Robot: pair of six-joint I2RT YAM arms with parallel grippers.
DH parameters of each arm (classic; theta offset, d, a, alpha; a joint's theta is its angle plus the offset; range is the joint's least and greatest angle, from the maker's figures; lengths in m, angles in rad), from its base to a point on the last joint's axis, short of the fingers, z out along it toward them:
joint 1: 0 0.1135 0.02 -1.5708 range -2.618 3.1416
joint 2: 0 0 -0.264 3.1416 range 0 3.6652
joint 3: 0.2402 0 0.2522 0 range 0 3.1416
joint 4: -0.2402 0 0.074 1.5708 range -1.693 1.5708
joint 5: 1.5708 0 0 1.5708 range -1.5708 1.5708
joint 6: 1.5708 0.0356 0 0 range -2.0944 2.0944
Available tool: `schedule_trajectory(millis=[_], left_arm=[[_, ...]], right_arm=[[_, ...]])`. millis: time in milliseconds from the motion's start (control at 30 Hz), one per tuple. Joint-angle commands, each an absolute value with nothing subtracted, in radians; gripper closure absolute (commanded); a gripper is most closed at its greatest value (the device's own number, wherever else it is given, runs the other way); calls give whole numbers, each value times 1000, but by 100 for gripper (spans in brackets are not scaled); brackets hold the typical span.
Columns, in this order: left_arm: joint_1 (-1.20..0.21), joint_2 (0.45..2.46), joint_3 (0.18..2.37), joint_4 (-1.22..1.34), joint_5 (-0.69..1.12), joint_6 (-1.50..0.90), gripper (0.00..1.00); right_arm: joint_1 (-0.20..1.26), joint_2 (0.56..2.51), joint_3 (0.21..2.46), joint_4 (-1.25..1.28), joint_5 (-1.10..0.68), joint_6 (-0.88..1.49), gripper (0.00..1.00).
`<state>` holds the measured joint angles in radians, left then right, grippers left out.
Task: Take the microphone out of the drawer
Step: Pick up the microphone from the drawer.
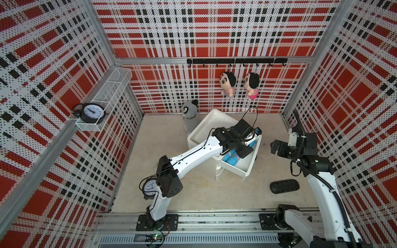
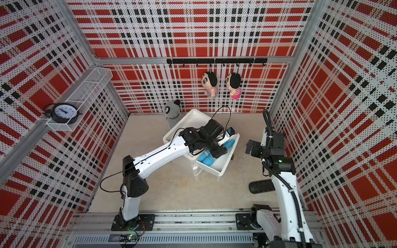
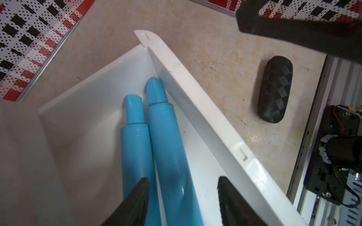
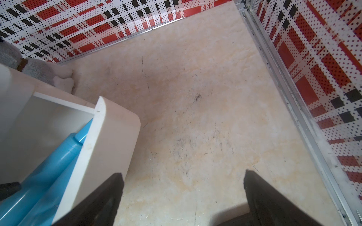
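My left gripper (image 3: 182,177) is down inside the open drawer (image 3: 195,97), its jaws apart and straddling the handle of the blue microphone (image 3: 166,137). A strip of drawer floor shows between one finger and the handle, so it has no grip on it. That microphone lies along the drawer's front wall, its narrow tail end in the corner. A second microphone (image 3: 135,140), also blue, lies tight against it on the other side, right where my other finger comes down. With the front wall just beside the first finger, there is little room either way. My right gripper (image 4: 182,172) hangs spread wide and empty over bare tabletop, just beside the drawer's outer front. In both top views the drawer (image 1: 250,165) is pulled out of a low white cabinet (image 1: 206,126), and my left forearm covers much of it. A black glasses case (image 1: 284,186) lies on the tabletop near the right arm. A grey plush toy (image 1: 190,112) stands behind the cabinet, and a small clock (image 1: 149,186) sits behind my left elbow. Two dolls (image 1: 228,82) hang from a black hook rail (image 1: 236,61). A wire shelf (image 1: 107,96) on the side wall carries a black alarm clock (image 1: 92,111). The tabletop (image 1: 193,193) is scuffed beige stone, and the walls (image 1: 214,25) are red, black and white plaid.
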<state>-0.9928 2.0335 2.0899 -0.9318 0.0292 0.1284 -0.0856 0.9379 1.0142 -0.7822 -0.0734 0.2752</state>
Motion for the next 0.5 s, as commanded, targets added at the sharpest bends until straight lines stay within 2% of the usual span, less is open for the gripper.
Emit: schedule_trajectory(millis=[0,200,467], left_arm=[[-1003,2077,2130,-978,-9,134,41],[-1009,2130,2181,-1023,-57,122,41],[-974,2092,2138,-1029,-32,113,42]], right_arm=[[-97,913,997,-802,-55,253,0],[-98,927,991,-740,-52,249,0],[-112,1071,1119,-748,-53,286,0]])
